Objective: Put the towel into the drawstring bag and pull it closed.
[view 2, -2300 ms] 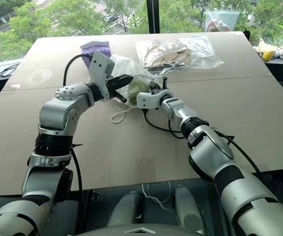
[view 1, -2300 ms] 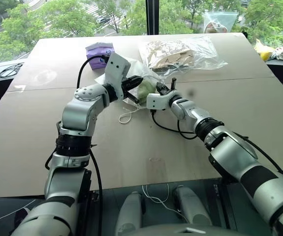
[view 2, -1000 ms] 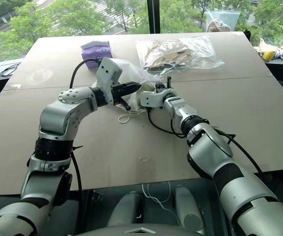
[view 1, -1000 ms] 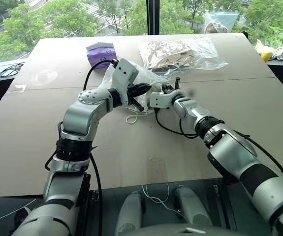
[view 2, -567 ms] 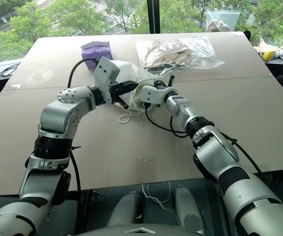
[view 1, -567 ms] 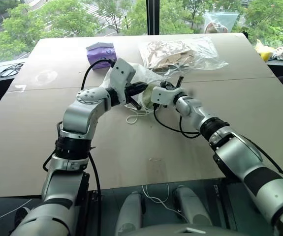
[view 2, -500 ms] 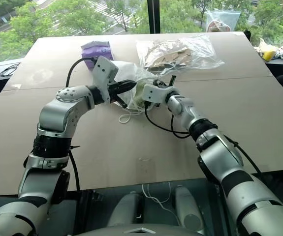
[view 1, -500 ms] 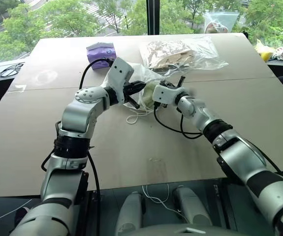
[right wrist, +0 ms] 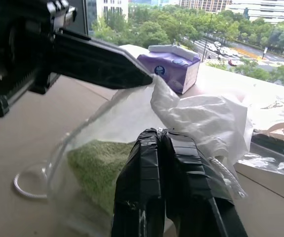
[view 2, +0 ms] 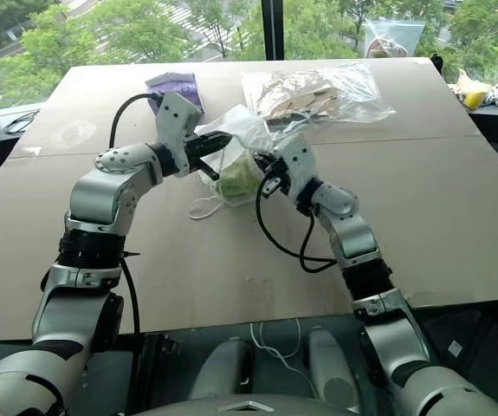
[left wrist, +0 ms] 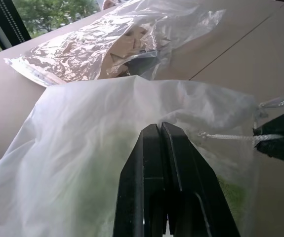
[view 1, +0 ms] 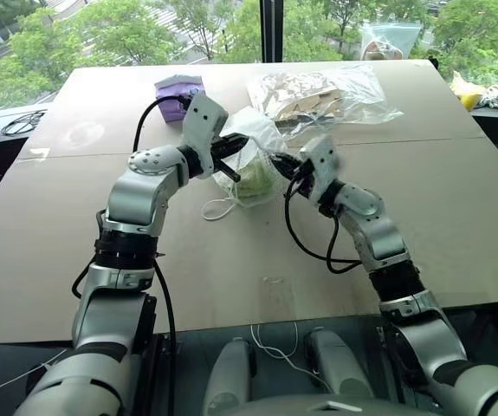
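Mid-table | both pincers (view 1: 245,144) (view 1: 281,161) clenched on drawstring bag (view 1: 253,154) | towel (view 1: 254,176) inside | labels unreadable

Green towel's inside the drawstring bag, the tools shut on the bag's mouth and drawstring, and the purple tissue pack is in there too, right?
Not quite. The purple tissue pack sits on the table behind the drawstring bag, as the right wrist view shows. The towel is inside; the left tool pinches the mouth, the right one the drawstring.
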Controlling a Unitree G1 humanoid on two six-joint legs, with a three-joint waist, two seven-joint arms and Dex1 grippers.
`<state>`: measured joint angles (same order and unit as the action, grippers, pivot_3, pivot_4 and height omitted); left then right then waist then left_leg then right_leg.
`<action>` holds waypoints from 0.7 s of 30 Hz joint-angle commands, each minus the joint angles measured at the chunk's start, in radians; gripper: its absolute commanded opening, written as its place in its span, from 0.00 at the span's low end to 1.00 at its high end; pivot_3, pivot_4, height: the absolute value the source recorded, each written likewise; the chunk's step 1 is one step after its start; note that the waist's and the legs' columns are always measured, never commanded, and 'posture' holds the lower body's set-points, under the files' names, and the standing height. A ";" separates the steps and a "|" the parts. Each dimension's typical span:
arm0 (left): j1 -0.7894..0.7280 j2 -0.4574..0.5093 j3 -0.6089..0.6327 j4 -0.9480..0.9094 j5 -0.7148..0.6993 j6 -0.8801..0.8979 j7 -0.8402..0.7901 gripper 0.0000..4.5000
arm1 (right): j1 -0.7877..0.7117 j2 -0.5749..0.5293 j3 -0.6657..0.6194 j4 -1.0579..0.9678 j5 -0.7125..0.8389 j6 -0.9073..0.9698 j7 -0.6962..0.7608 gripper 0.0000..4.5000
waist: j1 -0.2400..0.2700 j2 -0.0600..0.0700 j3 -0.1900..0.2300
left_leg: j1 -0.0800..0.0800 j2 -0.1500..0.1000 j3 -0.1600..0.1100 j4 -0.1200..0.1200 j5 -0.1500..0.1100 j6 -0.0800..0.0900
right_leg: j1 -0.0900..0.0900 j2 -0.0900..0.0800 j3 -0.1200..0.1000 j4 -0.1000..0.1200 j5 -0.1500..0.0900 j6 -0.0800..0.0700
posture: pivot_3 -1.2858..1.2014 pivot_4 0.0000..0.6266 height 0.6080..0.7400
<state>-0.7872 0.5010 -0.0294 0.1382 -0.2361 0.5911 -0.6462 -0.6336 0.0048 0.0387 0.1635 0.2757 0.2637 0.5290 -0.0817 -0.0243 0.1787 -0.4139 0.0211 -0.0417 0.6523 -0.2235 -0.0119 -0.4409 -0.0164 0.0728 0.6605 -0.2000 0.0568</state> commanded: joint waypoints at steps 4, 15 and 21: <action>-0.015 -0.015 0.018 -0.035 0.003 -0.022 0.021 0.00 | 0.040 0.124 -0.221 -0.062 0.306 0.057 -0.089 0.01 | 0.017 0.000 0.000 | 0.000 0.000 0.000 0.000 0.000 0.000 | 0.000 0.000 0.000 0.000 0.000 0.000 | 0.52 0.24 1.00; -0.007 -0.040 0.014 -0.041 0.005 -0.030 0.035 0.00 | 0.005 0.273 -0.505 0.027 0.795 0.077 -0.427 0.01 | 0.016 0.000 0.000 | 0.000 0.000 0.001 0.000 0.000 0.000 | 0.000 0.000 0.000 -0.001 0.000 0.000 | 0.52 0.24 1.00; -0.002 -0.054 0.012 -0.037 0.010 -0.039 0.039 0.00 | 0.028 0.241 -0.432 0.033 0.809 0.067 -0.483 0.01 | 0.009 0.001 0.000 | 0.000 0.000 0.001 0.000 0.000 0.000 | 0.000 0.000 0.001 -0.001 0.000 0.000 | 0.52 0.24 1.00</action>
<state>-0.7813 0.4460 -0.0345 0.1369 -0.2284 0.5777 -0.6136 -0.5796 0.1416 -0.4575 0.2434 1.0990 0.3316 0.0213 -0.0722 -0.0237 0.1791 -0.4141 0.0215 -0.0405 0.6518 -0.2236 -0.0118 -0.4413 -0.0158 0.0737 0.6599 -0.2003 0.0571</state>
